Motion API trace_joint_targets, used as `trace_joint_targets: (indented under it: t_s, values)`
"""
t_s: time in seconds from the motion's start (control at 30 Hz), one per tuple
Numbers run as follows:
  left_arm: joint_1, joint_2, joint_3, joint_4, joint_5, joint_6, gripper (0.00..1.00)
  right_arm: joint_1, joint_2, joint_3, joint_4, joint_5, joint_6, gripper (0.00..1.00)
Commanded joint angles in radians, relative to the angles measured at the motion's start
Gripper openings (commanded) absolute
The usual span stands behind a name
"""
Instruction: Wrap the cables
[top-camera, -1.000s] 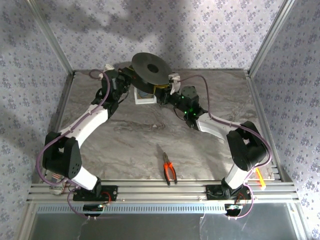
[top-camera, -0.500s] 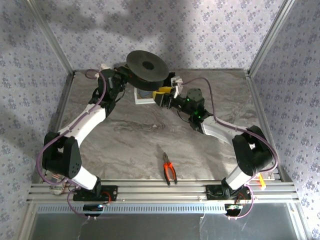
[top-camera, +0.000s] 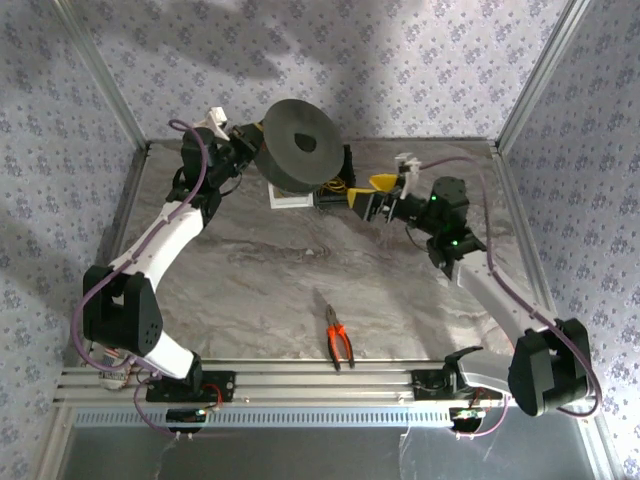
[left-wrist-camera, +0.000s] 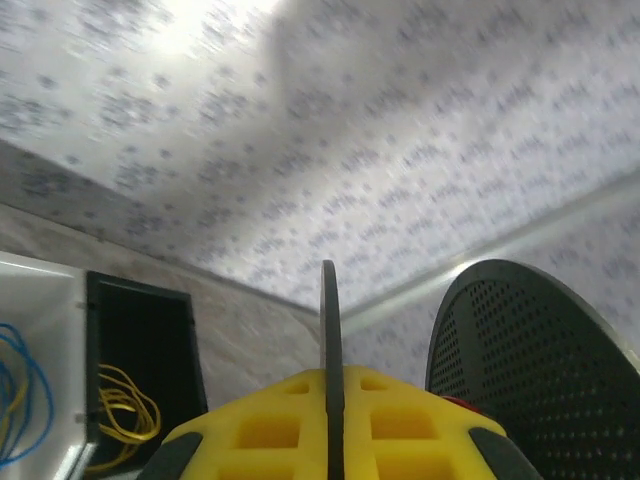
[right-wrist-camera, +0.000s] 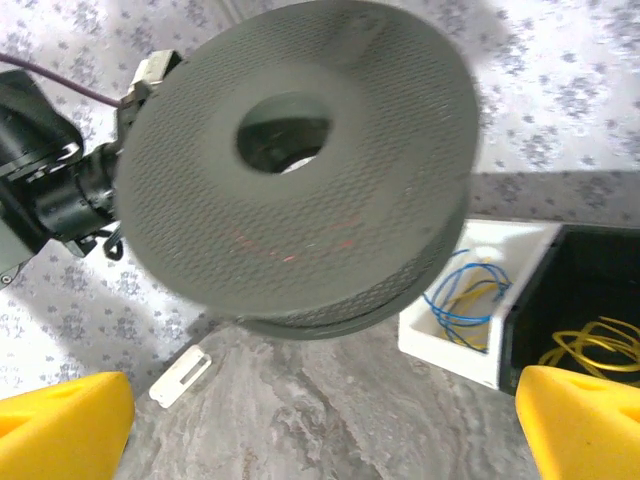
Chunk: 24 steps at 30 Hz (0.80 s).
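My left gripper (top-camera: 250, 148) holds a dark grey perforated spool (top-camera: 300, 145) tilted up above the back of the table. In the left wrist view its yellow fingers (left-wrist-camera: 270, 420) are shut on one thin flange (left-wrist-camera: 331, 320) of the spool, and the other flange (left-wrist-camera: 530, 370) stands to the right. Faint red strands of the cables (right-wrist-camera: 290, 245) show through the spool's mesh (right-wrist-camera: 300, 170). My right gripper (top-camera: 383, 195) hangs open to the right of the spool, apart from it. Its yellow fingertips (right-wrist-camera: 60, 425) sit wide at the bottom corners of the right wrist view, around nothing.
Under the spool stand a white box (right-wrist-camera: 440, 340) with a blue-and-yellow wire coil (right-wrist-camera: 470, 295) and a black box (right-wrist-camera: 600, 260) with loose yellow wires (right-wrist-camera: 595, 345). A small white tag (right-wrist-camera: 180, 375) lies on the marble top. Red-handled pliers (top-camera: 338, 335) lie near the front edge.
My right gripper has opened wide and drawn back to the right, away from the spool. The left arm has raised and tilted the spool.
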Motion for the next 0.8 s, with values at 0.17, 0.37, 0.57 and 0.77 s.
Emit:
trace_joint_targets:
  t_s: [0.17, 0.37, 0.57, 0.77]
  values:
    - [-0.004, 0.057, 0.036, 0.153, 0.404, 0.081, 0.0, -0.113, 0.036, 0.024, -0.005, -0.218, 0.105, 1.0]
    - [-0.022, 0.078, 0.019, 0.181, 0.451, 0.078, 0.0, -0.099, 0.137, 0.068, 0.072, -0.31, 0.149, 0.98]
    - [-0.044, 0.114, 0.038, 0.18, 0.47, 0.079, 0.0, -0.049, 0.191, 0.126, 0.065, -0.345, 0.126, 0.88]
    - [-0.066, 0.146, 0.064, 0.168, 0.487, 0.082, 0.0, -0.025, 0.227, 0.155, 0.073, -0.353, 0.122, 0.67]
